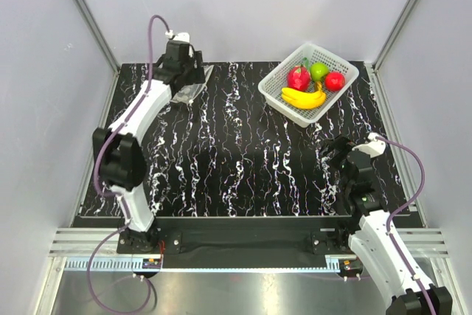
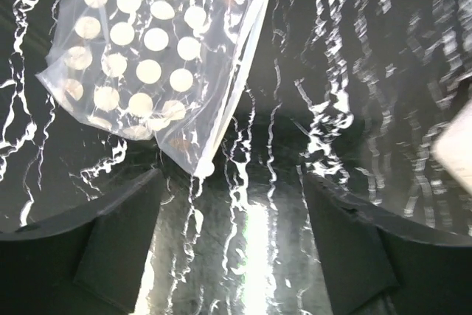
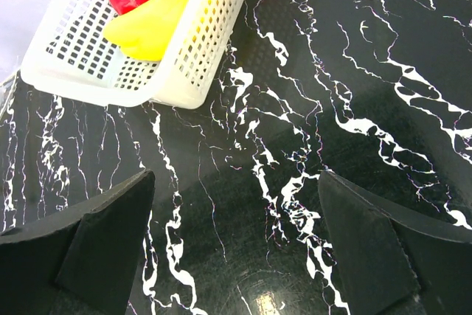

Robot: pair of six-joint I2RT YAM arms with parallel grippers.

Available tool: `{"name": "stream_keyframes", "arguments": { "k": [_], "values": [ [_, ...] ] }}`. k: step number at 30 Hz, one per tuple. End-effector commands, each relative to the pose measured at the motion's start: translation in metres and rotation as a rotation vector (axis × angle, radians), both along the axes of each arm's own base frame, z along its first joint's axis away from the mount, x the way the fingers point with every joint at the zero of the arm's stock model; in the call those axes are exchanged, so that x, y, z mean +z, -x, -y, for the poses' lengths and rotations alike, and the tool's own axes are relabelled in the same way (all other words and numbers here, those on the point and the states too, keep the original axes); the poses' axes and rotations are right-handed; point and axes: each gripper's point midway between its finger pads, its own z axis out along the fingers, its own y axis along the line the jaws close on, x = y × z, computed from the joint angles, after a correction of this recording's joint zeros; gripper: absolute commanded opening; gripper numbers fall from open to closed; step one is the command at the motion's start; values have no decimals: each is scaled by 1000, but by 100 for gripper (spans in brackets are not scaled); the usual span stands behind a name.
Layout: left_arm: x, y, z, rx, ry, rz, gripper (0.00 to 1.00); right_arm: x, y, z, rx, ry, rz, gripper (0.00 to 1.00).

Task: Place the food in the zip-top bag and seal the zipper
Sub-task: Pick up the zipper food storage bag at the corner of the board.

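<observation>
Left end effector (image 2: pixel 232 182) is spread wide with nothing in it, hovering well above the bench (image 1: pixel 236 153) at the far-left corner. On its wrist cam the bag (image 2: pixel 140 64) lies flat just ahead and left of centre, with only its nearest corner reaching the gap between the fingers. The zipper (image 2: pixel 236 71) is the pale strip on the bag's right edge. Its long axis runs diagonally from far-right to near-left, so it's skewed to my closing line and not square to it. My read is that I need to shift left and forward, maybe with some wrist roll, before I can pinch that mouth edge. Right end effector (image 3: pixel 236 182) is also wide and empty, over bare bench at near right. The basket (image 3: pixel 199 57) is ahead and to its left, near but not under it. All the food is in the basket and none is in the bag yet: banana (image 1: pixel 302 98), red green-topped fruit (image 1: pixel 299 77), green fruit (image 1: pixel 318 71), red fruit (image 1: pixel 335 81). Basket and bag are well apart across the far edge, so left arm takes the bag and right arm takes the fruit.
</observation>
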Motion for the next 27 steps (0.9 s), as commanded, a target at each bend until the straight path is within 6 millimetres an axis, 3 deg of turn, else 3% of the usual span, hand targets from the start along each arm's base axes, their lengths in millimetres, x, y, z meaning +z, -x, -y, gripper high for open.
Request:
{"name": "stream_keyframes", "arguments": {
  "k": [1, 2, 5, 8, 11, 14, 27],
  "values": [
    [-2, -10, -6, -33, -132, -42, 77, 7, -3, -1, 6, 2, 31, 100],
    [-14, -15, -5, -36, -146, -64, 76, 8, -3, -2, 8, 1, 33, 100],
    [-20, -27, -7, -44, -190, -64, 70, 8, -4, -2, 9, 2, 29, 100],
    [-48, -39, -12, -36, -253, -111, 67, 7, -3, -2, 8, 1, 28, 100],
    [-59, -46, -13, -41, -288, -141, 59, 14, -7, -3, 13, -4, 58, 100],
    [-84, -55, -13, -46, -319, -186, 54, 14, -7, -3, 11, -4, 56, 100],
    [-114, -76, -16, -93, -417, -234, 49, 14, -7, -3, 13, -4, 58, 100]
  ]
}}
